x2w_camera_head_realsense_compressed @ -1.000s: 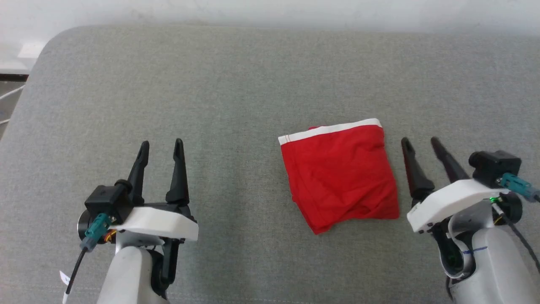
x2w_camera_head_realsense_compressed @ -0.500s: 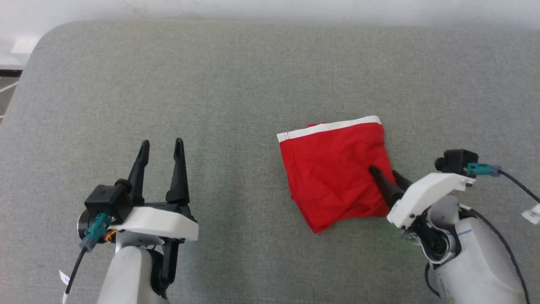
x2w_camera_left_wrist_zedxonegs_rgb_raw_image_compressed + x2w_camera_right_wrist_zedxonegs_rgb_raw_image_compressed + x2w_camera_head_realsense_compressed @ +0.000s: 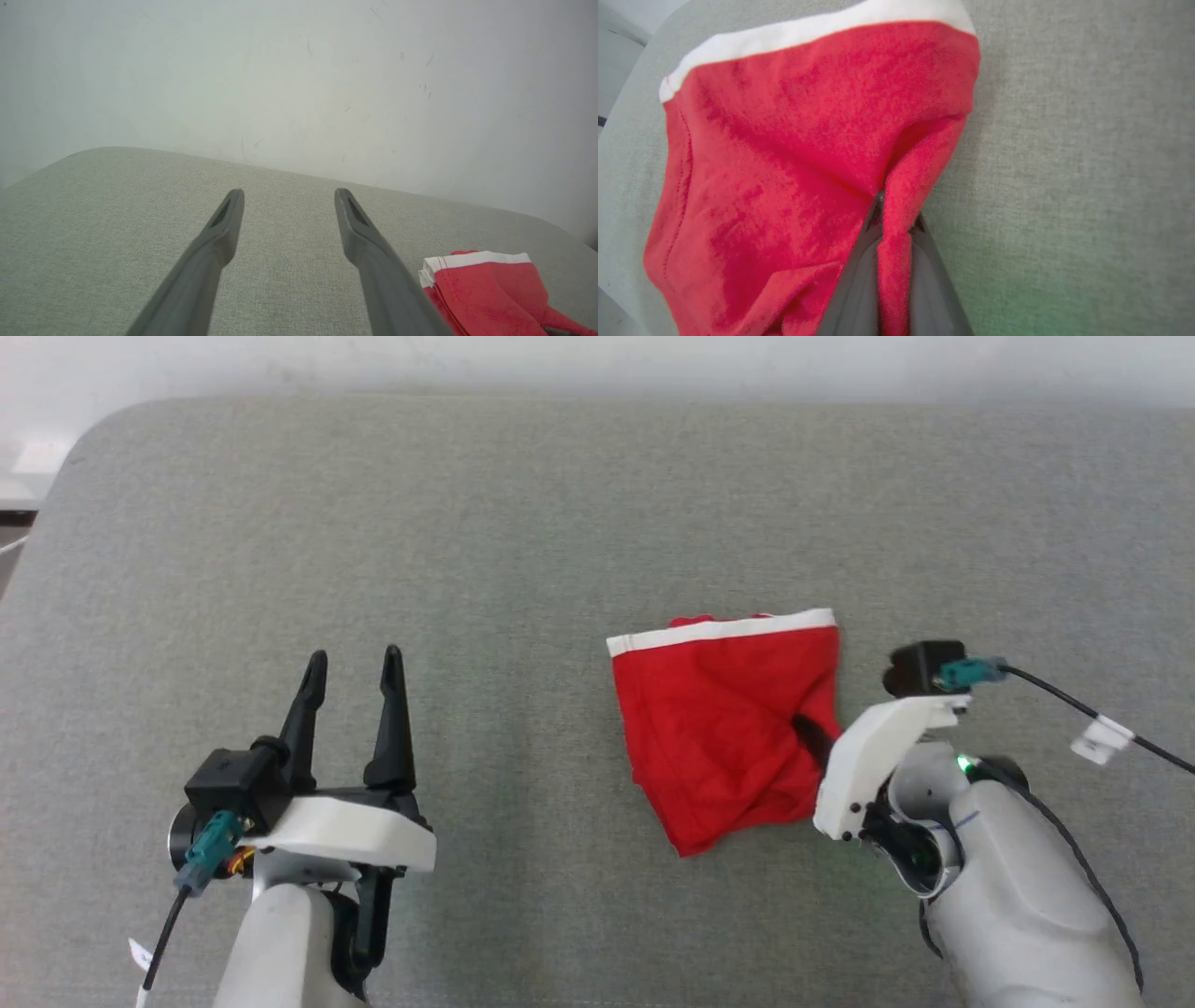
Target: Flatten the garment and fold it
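The garment (image 3: 714, 728) is a bright red pair of shorts with a white stripe along its far edge, lying bunched right of centre on the grey cushion. My right gripper (image 3: 810, 735) is shut on a fold of the garment's right edge. The right wrist view shows that red fold (image 3: 894, 242) pinched between the two dark fingers (image 3: 859, 275), with the rest of the garment (image 3: 784, 140) spreading away to the left. My left gripper (image 3: 353, 663) stands open and empty at the lower left, well away from the cloth. A corner of the garment (image 3: 472, 284) sits right of the left gripper (image 3: 288, 193).
The grey fabric cushion (image 3: 467, 523) spreads wide around the garment, with a rounded far-left corner (image 3: 93, 425). A pale wall (image 3: 299, 70) rises behind its far edge. A black cable with a white tag (image 3: 1102, 737) trails from the right wrist.
My right gripper swung left from beside the garment onto its right edge and shut on a fold there, bunching the cloth leftward. The left arm has stayed put.
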